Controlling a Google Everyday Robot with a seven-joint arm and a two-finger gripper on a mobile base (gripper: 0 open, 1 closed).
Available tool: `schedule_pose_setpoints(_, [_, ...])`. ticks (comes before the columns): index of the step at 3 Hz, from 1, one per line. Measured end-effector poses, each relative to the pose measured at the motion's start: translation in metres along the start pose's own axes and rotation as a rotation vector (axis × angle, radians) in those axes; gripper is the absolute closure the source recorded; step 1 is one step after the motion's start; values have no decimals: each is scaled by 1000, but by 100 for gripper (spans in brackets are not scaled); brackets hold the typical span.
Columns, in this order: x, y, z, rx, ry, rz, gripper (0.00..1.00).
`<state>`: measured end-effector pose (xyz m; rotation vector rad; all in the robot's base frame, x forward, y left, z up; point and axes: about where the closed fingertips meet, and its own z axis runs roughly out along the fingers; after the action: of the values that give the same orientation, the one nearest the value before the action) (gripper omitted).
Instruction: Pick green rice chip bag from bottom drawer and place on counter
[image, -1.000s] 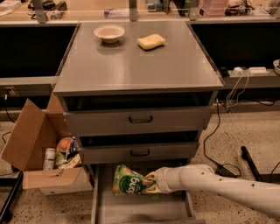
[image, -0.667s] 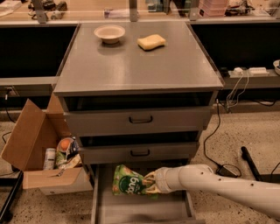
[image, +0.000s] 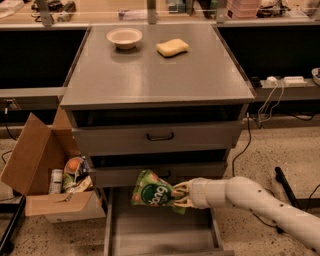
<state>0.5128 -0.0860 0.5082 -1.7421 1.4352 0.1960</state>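
Note:
The green rice chip bag is held in the air above the open bottom drawer, in front of the middle drawer front. My gripper reaches in from the right on its white arm and is shut on the bag's right edge. The drawer's bare gray floor shows below the bag. The counter is the gray top of the cabinet, above the two closed drawer fronts.
A white bowl and a yellow sponge sit at the back of the counter. An open cardboard box with packets and a can stands on the floor at the left. Cables and a power strip lie at the right.
The bag and my gripper have risen a little above the drawer floor and now hang in front of the middle drawer front.

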Motion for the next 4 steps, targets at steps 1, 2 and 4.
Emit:
schedule_pose_setpoints(1, [-23,-37,-49,103,-61,-50,100])
schedule_pose_setpoints(2, [-25,-39,-50,98,-71,-49,100])
schedule_pose_setpoints(4, [-88,-120,-126,199,39,-208,100])
